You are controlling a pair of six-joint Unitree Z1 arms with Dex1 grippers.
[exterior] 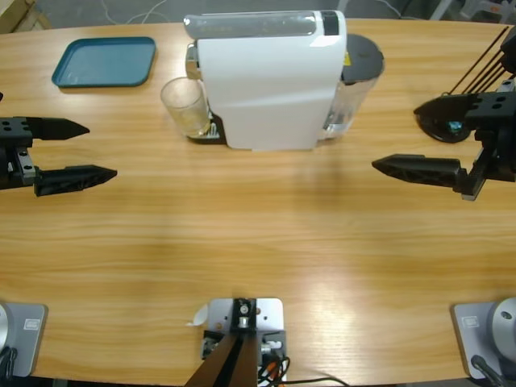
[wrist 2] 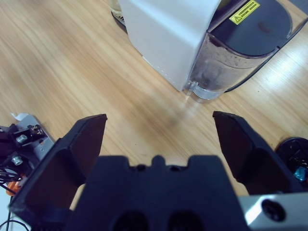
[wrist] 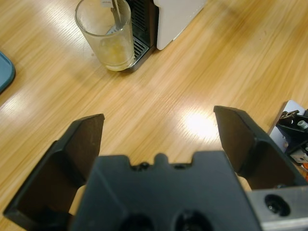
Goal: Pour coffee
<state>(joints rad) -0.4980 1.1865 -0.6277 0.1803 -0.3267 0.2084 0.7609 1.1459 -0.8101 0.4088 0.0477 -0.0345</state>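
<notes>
Both grippers, left and right, gape wide, empty, above bare table. Coffee sits shallow in glass at machine's 9 o'clock side. Yellow warning label on machine, unreadable; tray at table's 11 o'clock.

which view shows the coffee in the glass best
The left wrist view: the glass is close and unblocked, so the pale amber coffee at its bottom shows. The high view looks down into it by the white machine, liquid faint. The right wrist view catches only a sliver behind the machine.
</notes>
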